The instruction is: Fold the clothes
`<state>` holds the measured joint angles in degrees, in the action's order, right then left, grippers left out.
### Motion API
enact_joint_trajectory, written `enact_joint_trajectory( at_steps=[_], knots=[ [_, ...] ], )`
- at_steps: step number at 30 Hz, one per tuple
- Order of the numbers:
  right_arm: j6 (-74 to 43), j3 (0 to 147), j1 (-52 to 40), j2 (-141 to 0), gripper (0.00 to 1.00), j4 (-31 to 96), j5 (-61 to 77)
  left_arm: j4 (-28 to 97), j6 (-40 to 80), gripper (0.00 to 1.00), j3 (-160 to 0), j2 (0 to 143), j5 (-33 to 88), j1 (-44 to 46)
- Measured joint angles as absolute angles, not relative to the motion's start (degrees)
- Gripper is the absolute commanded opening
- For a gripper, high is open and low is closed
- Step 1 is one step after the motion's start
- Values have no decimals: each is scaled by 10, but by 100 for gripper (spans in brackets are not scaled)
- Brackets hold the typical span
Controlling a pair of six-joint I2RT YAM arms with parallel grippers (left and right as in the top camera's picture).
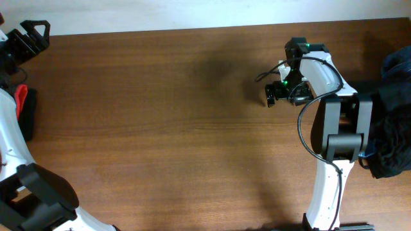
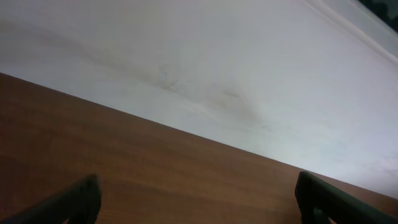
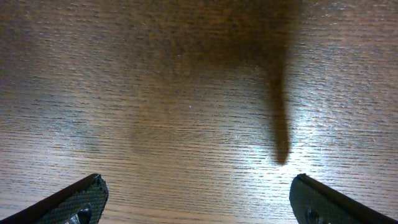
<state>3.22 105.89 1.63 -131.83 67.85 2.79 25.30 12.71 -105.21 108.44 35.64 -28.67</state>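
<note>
Though mostly cut off by the frame, logged as one pair: black pants (image 1: 27, 119) at the far left edge of the tabletop (image 1: 160, 128). Seen only as a dark bunched fold with a bright red strip at its upper end. Lying just beside the white link of the left arm (image 1: 14, 144) and partly hidden by it; cannot tell whether touching. Not spread flat. Waistband not made out. Gripped by neither pincer.

Left pincer (image 2: 198, 183): released, with both dark fingers (image 2: 68, 202) set wide apart at the lower corners of the left wrist view. Only bare wood between them, and a pale wall (image 2: 217, 62) beyond. Placed, per the overhead view, at the top left corner of the tabletop, near the pants.

Right pincer (image 3: 198, 182): likewise released, with fingers (image 3: 68, 202) wide apart over bare wood grain. Located right of centre in the overhead view, well apart from the pants.

At the right edge, beside the right arm (image 1: 340, 122): one heap of denim garments (image 1: 395, 115), dark and blue. Number of pieces within it cannot be told. Noted along the right arm: one black cable (image 1: 300, 128), hanging in a loop.

Count: pants, one pair; heaps, one; arms, two; pincers, two, both released.
</note>
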Motion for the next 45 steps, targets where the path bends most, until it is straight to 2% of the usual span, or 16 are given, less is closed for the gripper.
enact_joint_trajectory(
  at_steps=[12, 27, 45],
  knots=[
    [32, 1058, 16, -1307, 99, 679, 28, 253, 127, 100, -1052, 1084, 356, -287],
    [32, 1057, 16, -1163, 99, 679, 28, 254, 127, 100, -1052, 1084, 356, -287],
    [33, 1057, 16, -1157, 99, 679, 28, 257, 127, 100, -1052, 1084, 357, -287]
  ],
)
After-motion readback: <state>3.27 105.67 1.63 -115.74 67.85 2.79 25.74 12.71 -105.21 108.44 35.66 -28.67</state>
